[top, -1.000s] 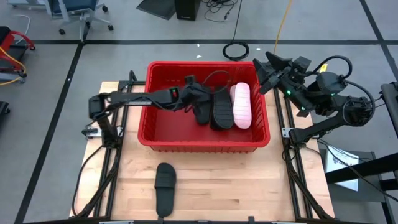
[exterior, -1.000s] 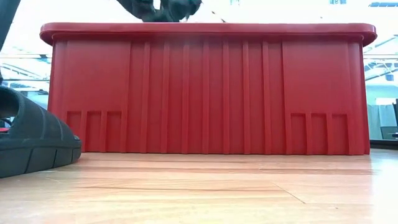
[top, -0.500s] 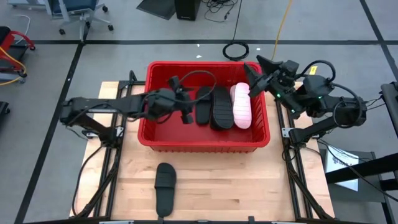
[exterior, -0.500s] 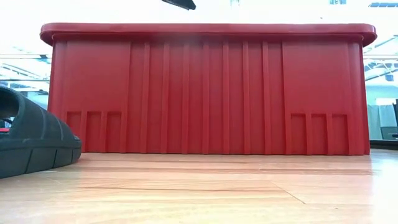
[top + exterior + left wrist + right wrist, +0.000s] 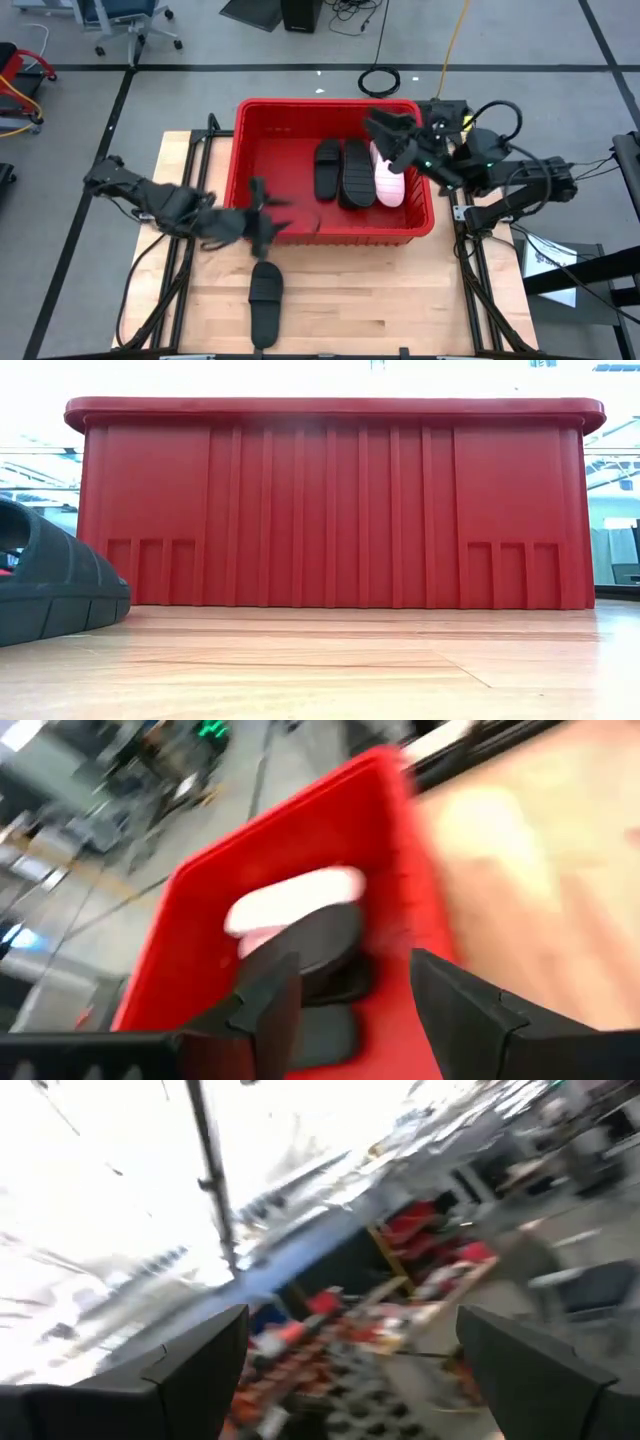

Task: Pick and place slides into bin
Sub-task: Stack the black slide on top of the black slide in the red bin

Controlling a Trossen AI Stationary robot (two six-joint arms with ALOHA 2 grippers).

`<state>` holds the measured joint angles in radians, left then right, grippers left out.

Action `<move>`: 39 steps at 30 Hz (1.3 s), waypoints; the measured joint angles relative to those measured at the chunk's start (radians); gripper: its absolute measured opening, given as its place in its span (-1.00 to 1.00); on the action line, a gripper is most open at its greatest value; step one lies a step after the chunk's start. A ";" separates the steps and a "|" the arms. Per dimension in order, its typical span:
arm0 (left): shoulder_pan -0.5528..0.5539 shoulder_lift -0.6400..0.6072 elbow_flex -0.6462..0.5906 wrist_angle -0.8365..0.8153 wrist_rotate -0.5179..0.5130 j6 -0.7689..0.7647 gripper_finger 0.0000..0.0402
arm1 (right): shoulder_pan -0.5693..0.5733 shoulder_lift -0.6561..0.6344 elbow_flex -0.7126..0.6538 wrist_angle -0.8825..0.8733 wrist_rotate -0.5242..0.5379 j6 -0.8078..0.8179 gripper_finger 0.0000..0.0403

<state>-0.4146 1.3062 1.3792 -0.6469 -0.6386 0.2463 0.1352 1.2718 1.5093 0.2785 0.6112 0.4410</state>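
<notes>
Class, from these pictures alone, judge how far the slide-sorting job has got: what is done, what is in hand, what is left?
Done: two black slides and a pink slide lie in the red bin. In hand: nothing is held. The left gripper, open and empty, is at the bin's near wall above the table slide; the right gripper, open, hangs over the bin's far right corner. Left: one black slide on the table.

No readable text, labels, brands, numbers or signs in any view.
The red bin [image 5: 240,170] has plain ribbed walls with no marking, the black slide [image 5: 264,300] on the table carries no legible logo, and the room beyond the table is too blurred to read.
</notes>
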 joint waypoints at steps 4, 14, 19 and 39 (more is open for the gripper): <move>-0.177 -0.020 0.000 -0.094 -0.046 -0.075 -0.09 | 0.012 0.065 0.000 0.154 -0.045 0.084 0.73; -0.535 -0.011 0.000 -0.213 -0.158 -0.307 -0.20 | 0.089 0.229 0.000 0.411 -0.064 0.161 0.73; -0.637 0.035 0.001 -0.307 -0.148 -0.472 -0.20 | 0.121 0.298 0.000 0.488 -0.062 0.195 0.73; -0.651 0.472 0.000 -0.352 -0.077 -0.791 -0.20 | 0.089 0.301 0.000 0.538 -0.149 0.239 0.73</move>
<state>-1.0661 1.7778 1.3796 -0.9985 -0.7159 -0.5449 0.2237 1.5730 1.5089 0.8169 0.4626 0.6796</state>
